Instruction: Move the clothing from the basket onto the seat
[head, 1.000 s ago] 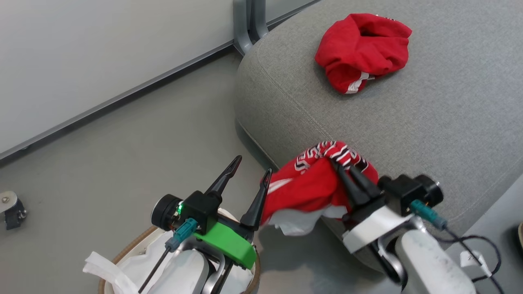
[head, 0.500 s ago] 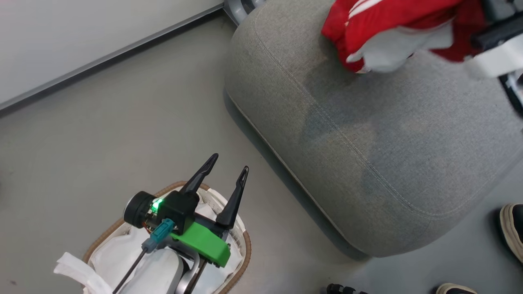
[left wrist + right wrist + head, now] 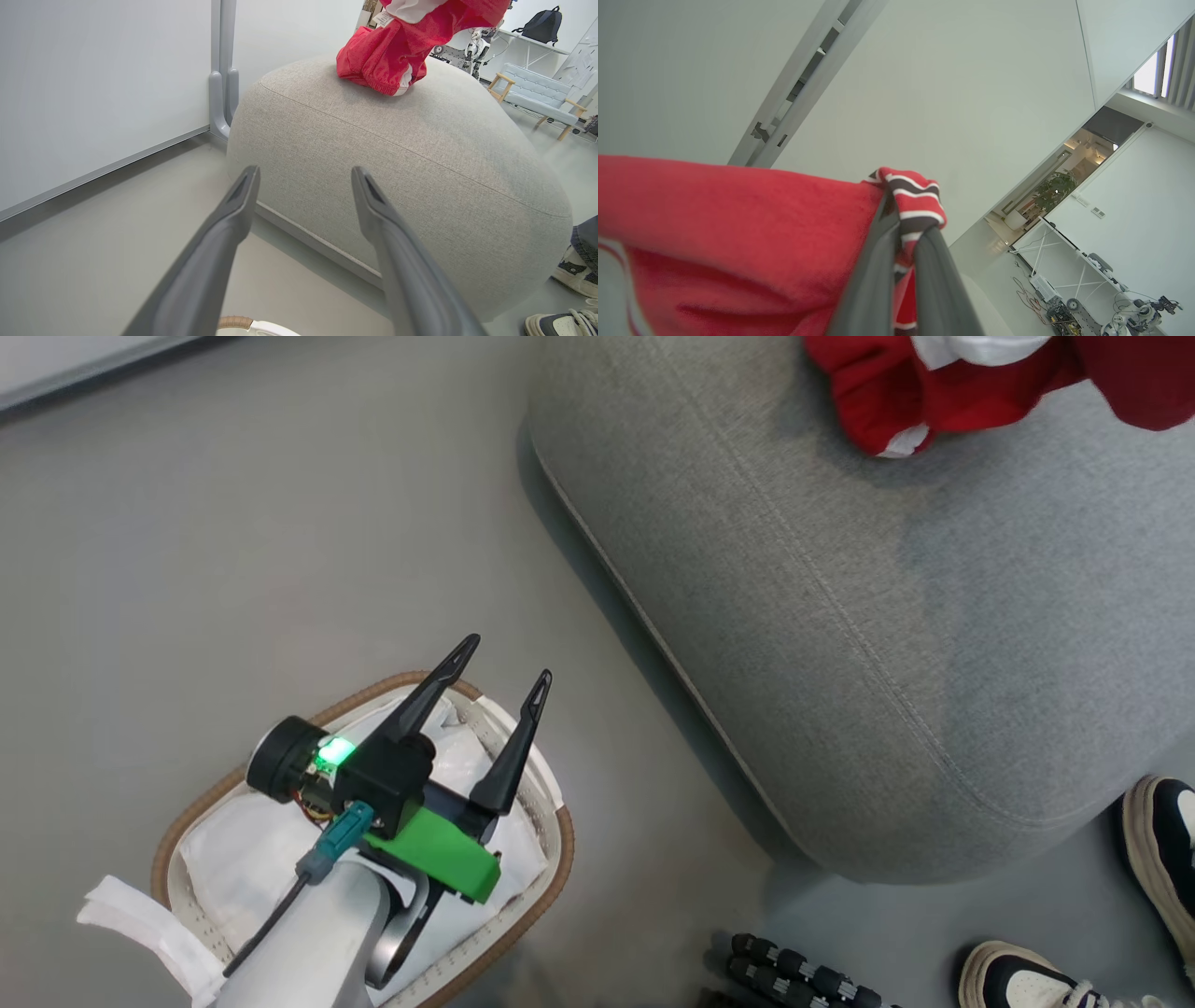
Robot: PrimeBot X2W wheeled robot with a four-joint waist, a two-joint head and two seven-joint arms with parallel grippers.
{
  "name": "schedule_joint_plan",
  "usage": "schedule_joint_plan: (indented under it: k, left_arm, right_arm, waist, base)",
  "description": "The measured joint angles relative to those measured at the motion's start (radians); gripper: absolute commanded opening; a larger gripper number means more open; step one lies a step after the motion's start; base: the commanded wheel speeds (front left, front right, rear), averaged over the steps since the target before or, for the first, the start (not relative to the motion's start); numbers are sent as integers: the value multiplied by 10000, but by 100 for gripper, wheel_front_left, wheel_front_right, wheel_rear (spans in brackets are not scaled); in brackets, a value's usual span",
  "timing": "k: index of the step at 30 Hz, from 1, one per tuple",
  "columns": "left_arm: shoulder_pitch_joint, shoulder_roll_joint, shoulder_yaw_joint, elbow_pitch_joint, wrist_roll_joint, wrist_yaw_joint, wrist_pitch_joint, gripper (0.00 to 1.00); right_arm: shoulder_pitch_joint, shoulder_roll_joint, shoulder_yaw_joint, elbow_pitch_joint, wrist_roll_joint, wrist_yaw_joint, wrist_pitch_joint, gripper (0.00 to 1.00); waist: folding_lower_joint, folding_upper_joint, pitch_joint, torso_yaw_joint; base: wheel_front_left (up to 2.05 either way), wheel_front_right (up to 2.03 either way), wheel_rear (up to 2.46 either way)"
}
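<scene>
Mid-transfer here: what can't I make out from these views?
- Head view: clothing cut by the top edge; held and resting garments merge.
- Head view: left tool and its arm cover part of the basket.
- Right wrist view: clothing in the right tool blocks what lies below.

Red clothing (image 3: 868, 401) (one piece hanging) tops the grey seat (image 3: 887, 616); the white-lined basket (image 3: 560, 840) stands nearby.

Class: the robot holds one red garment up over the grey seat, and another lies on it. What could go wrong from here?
1. The right gripper pinches only a narrow fold of the lettered garment. Its bulk hangs to one side and might slip out early.
2. The seat has rounded edges, so a drop near one could slide to the floor.
3. A person's shoe stands close by, and a turning base might hit it.
</scene>
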Motion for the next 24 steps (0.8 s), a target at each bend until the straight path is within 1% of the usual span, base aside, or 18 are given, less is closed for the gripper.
schedule_joint_plan:
  k: [5, 9, 13, 18, 23, 24]
  left_arm:
    - [-500, 224, -257, -167, 40, 0, 0, 100]
    - [-920, 332, -709, -240, 77, 0, 0, 100]
    - [-1218, 274, -1057, -272, 65, 0, 0, 100]
    - [-1351, 128, -1302, -272, 6, 0, 0, 100]
    - [-1349, 27, -1413, -263, -121, 0, 0, 100]
    - [-1339, -33, -1409, -268, -151, 0, 0, 100]
  right_arm:
    - [227, 224, -1703, 1009, -842, 0, -46, 0]
    - [669, 715, -2915, 1904, -1317, 0, -107, 0]
    - [1216, 1235, -4044, 2821, -1816, 0, -171, 0]
    - [1617, 1680, -5340, 3649, -2382, 0, -268, 0]
    - [1987, 1937, -6215, 3925, -2847, 0, -433, 0]
    - [2095, 1958, -6261, 3940, -2922, 0, -437, 44]
  waist:
    - [1, 0, 682, 407]
    - [1, 0, 1134, 837]
    - [1, 0, 1450, 1292]
    - [1, 0, 1639, 1754]
    - [1, 0, 1443, 1939]
    - [1, -1, 1370, 1954]
  base:
    - [0, 0, 0]
    - [0, 0, 0]
    - [0, 0, 0]
    - [0, 0, 0]
    - [0, 0, 0]
    - [0, 0, 0]
